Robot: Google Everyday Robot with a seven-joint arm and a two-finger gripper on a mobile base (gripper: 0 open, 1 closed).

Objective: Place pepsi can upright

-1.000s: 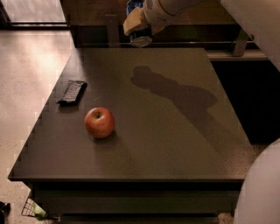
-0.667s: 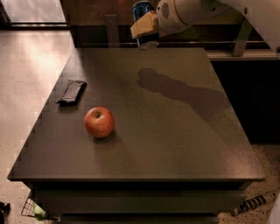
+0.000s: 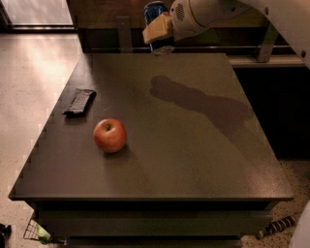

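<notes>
pepsi can tilted, pinched in claw, above table far edge, apple, wrapper well apart

No readable lettering, even on the pepsi can in the gripper, top centre.

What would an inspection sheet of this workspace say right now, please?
Surface: dark table, flat, with the arm's shadow across it.
Job's things: pepsi can held in the air over the table's far edge, tilted, not yet set down.
Clutter: red apple near the front left; flat dark wrapper by the left edge, apart from the apple.
Grippers: gripper at the top centre, shut on the pepsi can.
Cables: nothing seen.
Surroundings: pale floor to the left; dark shelving behind the table.
</notes>
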